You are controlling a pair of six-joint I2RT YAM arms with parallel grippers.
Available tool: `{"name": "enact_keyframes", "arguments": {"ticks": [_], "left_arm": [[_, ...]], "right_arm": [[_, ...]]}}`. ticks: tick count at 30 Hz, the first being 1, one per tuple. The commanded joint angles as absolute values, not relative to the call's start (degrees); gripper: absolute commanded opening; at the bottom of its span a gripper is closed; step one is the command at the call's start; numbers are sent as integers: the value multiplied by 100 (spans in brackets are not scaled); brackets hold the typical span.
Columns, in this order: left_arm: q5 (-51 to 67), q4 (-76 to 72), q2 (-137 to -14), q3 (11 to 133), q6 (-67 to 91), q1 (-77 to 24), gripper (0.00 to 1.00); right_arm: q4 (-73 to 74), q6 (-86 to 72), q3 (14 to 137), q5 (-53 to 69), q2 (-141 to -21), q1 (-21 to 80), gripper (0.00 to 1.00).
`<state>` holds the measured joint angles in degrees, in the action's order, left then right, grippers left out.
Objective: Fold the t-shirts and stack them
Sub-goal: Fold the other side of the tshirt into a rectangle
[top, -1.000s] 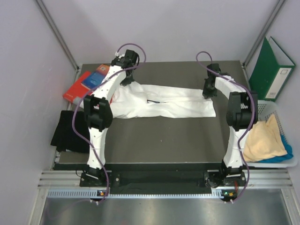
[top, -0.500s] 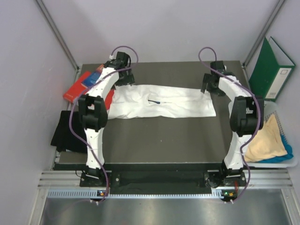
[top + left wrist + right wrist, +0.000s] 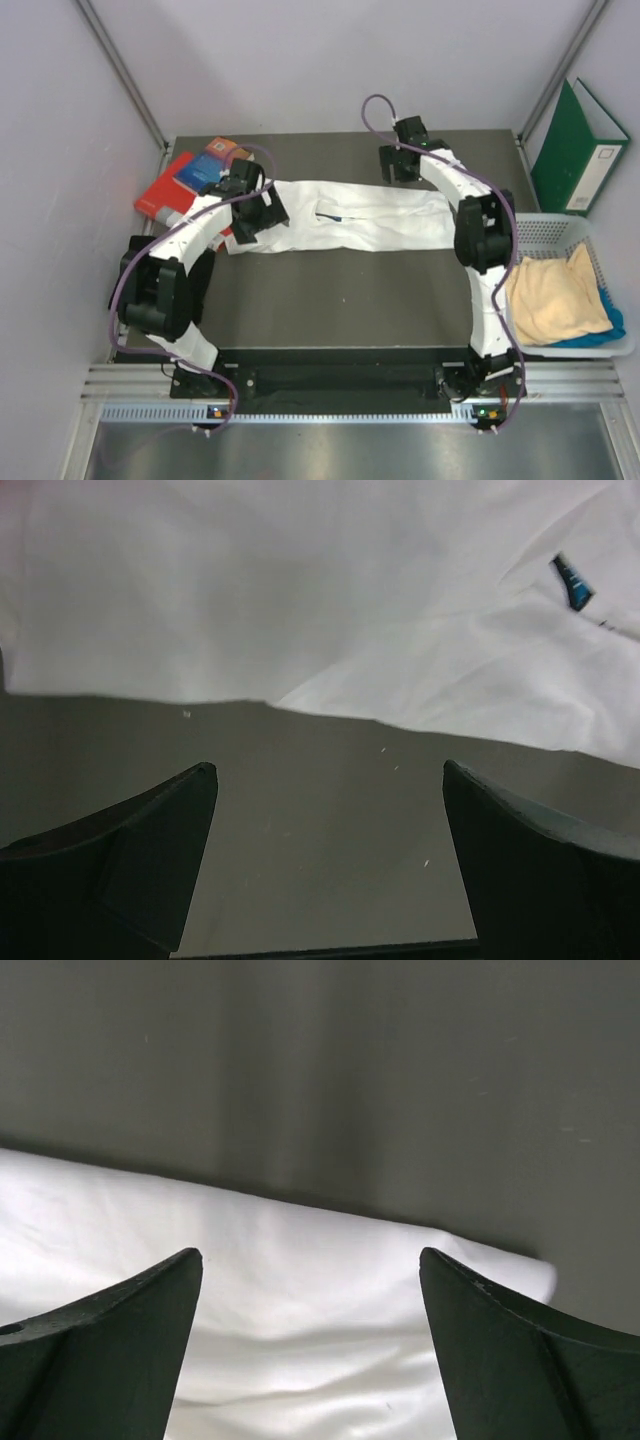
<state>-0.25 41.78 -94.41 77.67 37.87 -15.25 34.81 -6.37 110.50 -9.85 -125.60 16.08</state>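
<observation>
On the table [image 3: 350, 290], left gripper [image 3: 257, 210] drew nearer, right gripper [image 3: 394, 166] inward, over t-shirt [image 3: 375, 215].

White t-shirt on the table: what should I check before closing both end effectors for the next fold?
1. Left end effector open and empty: ok.
2. Right end effector open and empty: ok.
3. White t-shirt laid out as a long band, lightly wrinkled: ok.
4. Left end effector over cloth: not ok; it stands over bare table, with the shirt edge ahead.
5. Right end effector over cloth: ok; the far edge lies just beyond it.
6. Height above the cloth, either side: cannot tell.
</observation>
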Motion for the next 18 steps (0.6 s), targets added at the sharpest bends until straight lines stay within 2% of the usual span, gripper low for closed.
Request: {"name": "enact_keyframes", "arguments": {"ticks": [1, 9, 18], "left_arm": [[483, 3446, -8772, 6551, 4832, -1494, 99], [141, 3472, -9131, 6302, 5247, -1494, 99], [-106, 3665, -10564, 7268, 5343, -1468, 99]], "right_arm": [[3577, -334, 11583, -545, -13103, 1661, 91], [3349, -334, 12014, -299, -13509, 1635, 92], [3401, -255, 11637, -80, -13456, 1573, 85]]}}
